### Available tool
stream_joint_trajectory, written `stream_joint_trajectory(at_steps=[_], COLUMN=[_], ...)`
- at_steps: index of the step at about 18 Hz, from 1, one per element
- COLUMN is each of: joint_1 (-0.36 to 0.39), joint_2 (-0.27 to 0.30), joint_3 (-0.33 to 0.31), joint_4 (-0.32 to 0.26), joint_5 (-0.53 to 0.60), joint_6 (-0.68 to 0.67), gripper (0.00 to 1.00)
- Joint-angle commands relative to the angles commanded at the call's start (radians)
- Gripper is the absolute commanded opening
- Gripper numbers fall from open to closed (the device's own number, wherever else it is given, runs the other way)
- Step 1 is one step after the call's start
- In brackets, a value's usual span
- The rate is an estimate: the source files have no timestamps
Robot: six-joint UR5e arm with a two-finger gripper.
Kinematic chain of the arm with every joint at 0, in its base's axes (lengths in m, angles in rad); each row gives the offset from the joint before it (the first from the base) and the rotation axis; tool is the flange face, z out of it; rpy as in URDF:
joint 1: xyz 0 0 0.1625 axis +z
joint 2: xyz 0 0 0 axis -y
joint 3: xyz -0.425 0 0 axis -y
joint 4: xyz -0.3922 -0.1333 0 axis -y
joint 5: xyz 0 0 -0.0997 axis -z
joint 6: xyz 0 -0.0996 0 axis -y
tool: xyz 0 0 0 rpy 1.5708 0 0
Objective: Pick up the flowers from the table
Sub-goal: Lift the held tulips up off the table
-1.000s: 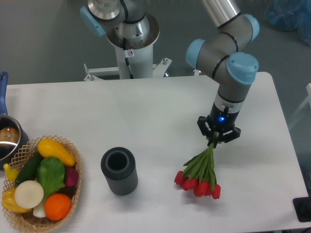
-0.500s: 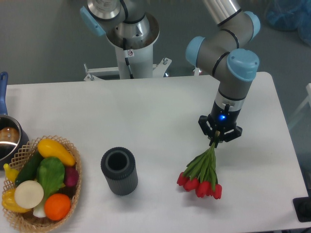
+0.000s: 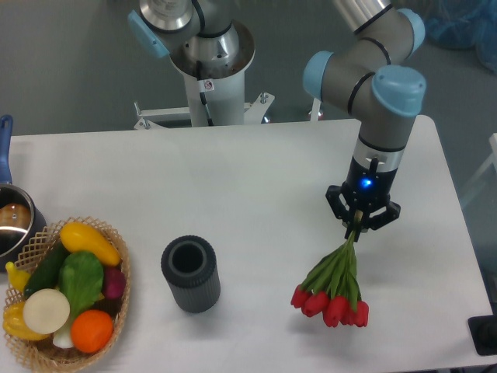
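The flowers (image 3: 335, 284) are a bunch of red tulips with green stems, hanging heads-down at the right of the white table (image 3: 233, 179). My gripper (image 3: 357, 231) is shut on the top of the stems and holds the bunch. The red heads (image 3: 330, 305) hang low over the tabletop near its front; I cannot tell whether they touch it. A tan band on the stems is hidden by the fingers.
A dark grey ribbed cup (image 3: 190, 273) stands upright left of the flowers. A wicker basket of fruit and vegetables (image 3: 66, 291) sits at the front left. A pot with a blue handle (image 3: 9, 221) is at the left edge.
The gripper and the flowers have moved up and slightly right, with the bunch hanging more freely from the fingers.
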Motion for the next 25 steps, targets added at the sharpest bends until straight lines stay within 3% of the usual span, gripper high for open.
stream_joint_trajectory(at_steps=[13,25], joint_1=[0.002,0.005], joint_2=[0.003,-0.006], joint_3=[0.057,0.026], joint_4=[0.026,0.021], joint_5=[-0.158,-0.132], joint_6=[0.002,0.009], gripper=[0.21,0.21])
